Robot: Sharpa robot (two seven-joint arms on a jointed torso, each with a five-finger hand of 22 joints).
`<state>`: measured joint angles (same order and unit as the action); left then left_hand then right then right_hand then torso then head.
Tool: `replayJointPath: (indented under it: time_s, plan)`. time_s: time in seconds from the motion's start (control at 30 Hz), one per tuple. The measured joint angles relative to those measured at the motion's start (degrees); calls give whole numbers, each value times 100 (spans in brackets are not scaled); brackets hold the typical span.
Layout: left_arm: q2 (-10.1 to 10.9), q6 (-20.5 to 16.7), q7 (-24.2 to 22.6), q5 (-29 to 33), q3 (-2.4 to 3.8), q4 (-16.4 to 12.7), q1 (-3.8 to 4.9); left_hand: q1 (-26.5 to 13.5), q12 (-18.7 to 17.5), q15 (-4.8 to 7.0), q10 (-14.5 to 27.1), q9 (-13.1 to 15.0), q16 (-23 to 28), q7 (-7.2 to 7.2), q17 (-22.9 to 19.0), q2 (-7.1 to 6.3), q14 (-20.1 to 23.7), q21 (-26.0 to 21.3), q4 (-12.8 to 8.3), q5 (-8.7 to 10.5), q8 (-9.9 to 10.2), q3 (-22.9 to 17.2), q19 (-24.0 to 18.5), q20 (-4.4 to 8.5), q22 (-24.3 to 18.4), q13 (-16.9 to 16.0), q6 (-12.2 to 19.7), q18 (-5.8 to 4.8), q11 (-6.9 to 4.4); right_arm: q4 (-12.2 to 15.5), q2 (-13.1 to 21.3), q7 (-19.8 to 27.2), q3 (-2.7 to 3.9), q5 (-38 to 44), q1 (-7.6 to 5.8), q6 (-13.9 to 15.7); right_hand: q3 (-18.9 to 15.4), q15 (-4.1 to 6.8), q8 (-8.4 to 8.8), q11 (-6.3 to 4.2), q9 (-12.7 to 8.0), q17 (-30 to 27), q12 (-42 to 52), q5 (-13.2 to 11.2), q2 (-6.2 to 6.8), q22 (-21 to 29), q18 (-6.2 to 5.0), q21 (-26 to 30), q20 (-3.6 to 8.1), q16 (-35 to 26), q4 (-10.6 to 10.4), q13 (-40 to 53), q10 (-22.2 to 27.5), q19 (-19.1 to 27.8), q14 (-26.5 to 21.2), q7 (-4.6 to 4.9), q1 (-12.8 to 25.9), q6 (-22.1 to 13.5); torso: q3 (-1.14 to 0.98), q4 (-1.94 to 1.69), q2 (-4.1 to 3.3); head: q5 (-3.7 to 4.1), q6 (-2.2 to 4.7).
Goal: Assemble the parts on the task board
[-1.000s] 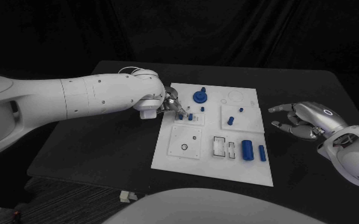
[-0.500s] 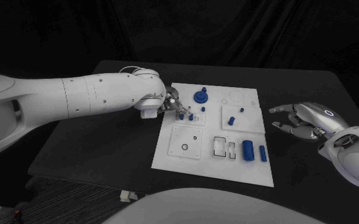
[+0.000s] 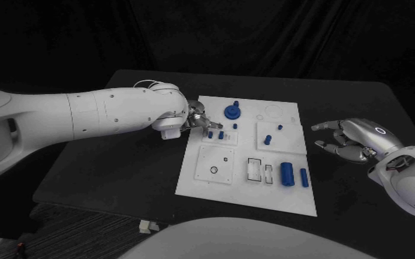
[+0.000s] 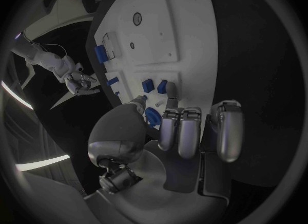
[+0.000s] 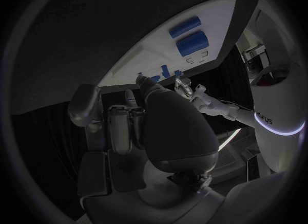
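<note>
The white rectangular task board (image 3: 246, 172) sits mid-table on the black tabletop (image 3: 121, 169), small blue plastic parts scattered over it – a round blue knob (image 3: 232, 113) near the far edge, two blue cylinders (image 3: 286, 174) lying flat near the front. The left hand (image 3: 197, 120) is at the board's left edge, fingertips right by two short blue pegs (image 3: 214, 133) – can't tell if it's pinching anything. The right hand (image 3: 350, 139) rests off the board's right side, fingers loosely apart, holding nothing
</note>
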<state>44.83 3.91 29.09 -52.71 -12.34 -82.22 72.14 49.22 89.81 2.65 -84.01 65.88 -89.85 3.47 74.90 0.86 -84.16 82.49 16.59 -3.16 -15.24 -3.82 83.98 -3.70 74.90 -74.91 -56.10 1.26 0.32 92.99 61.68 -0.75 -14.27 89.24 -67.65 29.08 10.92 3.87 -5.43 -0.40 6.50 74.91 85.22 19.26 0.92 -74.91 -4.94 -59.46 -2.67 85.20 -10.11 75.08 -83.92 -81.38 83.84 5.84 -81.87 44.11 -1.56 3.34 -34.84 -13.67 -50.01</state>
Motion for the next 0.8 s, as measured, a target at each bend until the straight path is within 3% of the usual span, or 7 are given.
replayJointPath:
  time_s: [0.13, 0.5, 0.57, 0.63, 0.7, 0.73, 0.8]
  plan:
    - [126, -318, -189, -3, -8, -80, 29, 49, 0, 22, 0, 177, 0, -14, 0, 49, 22, 65, 7, 0, -181, 265, 0, 0, 0, 0, -14, 1, -43, 6, 20, 2, 1, 0, 0, 23, 9, 0, 0, 0, -5, 0, 5, 23, 0, 0, 0, 0, 0, 0, -9, -1, 0, 0, 0, 0, 0, 0, 3, 3, 0, 13, 0]
    - [173, -778, -539, -27, 8, -144, 610, 332, 0, 21, 18, 332, 0, -61, 0, 194, 21, 71, -21, -61, -308, 481, 0, 0, 0, 0, 23, 1, -60, 88, 97, 18, 2, 0, 0, 213, 32, 0, 0, 0, -5, 0, 20, 47, 0, -4, 0, 0, 0, 0, -32, -3, 0, 0, 0, 0, 0, 40, 5, 14, 4, 24, 0]
    - [131, -781, -639, -88, 5, -105, 648, 898, 0, 28, 0, 388, 0, -74, 0, 265, 19, 71, -275, -526, -328, 374, 20, 25, 0, 0, 116, 0, -87, 90, 86, 22, 2, 0, 0, 244, 32, 0, 0, 0, -5, 0, 16, 72, 0, -4, 0, 0, 0, 0, -32, -3, 0, 0, 0, 0, 0, 40, 6, 14, 4, 17, 0]
    - [58, -773, -850, -204, 0, -26, 667, 1849, -61, 70, -1, 316, 0, -78, 0, 320, 11, 5, -780, -933, -211, -62, -1, 46, 0, 0, 337, 0, -117, 90, 75, 27, 3, 0, 0, 270, 32, 0, 0, 0, -5, 0, 5, 89, 0, -4, -1, 0, 0, 0, -32, -3, 0, 0, 0, 0, 1, 40, 6, 17, 4, 13, 0]
    - [-33, -768, -1160, -337, -2, 93, 670, 2419, -626, -34, 330, -27, 164, 81, 0, 278, 32, -398, -967, -1022, 160, -461, -219, -1, 0, -7, 636, 100, 20, 89, 72, 35, 3, 0, 0, 287, 32, 0, 0, 0, -5, 0, 4, 89, 0, -4, -1, 0, 0, 0, -32, -3, 0, 0, 0, 0, 0, 40, 6, 18, 3, 13, 0]
    - [-94, -768, -1417, -432, -2, 170, 669, 2640, -1289, -134, 1065, -295, 637, 178, -38, 225, 358, -715, -1030, -1022, 374, -676, -501, -62, 0, 37, 755, 152, 121, 86, 71, 43, 3, 0, 0, 298, 32, 0, 0, 0, -7, 0, 4, 89, 0, -4, 0, 0, 0, 0, -32, -3, 0, 0, 0, 0, 0, 40, 6, 18, 3, 22, 0]
    - [-172, -784, -1854, -598, 5, 275, 632, 3050, -3510, -395, 3663, -843, 2655, 374, -1335, 91, 2781, -2002, -1117, -1013, 824, -1180, -1716, -215, 3, 1301, 1114, 373, 369, 80, 71, 54, 3, 0, 0, 311, 32, 0, 0, 0, -10, 0, 4, 89, 0, -4, 0, 0, 0, 0, -32, -3, 0, 0, 0, 0, 1, 40, 5, 16, 2, 50, 0]
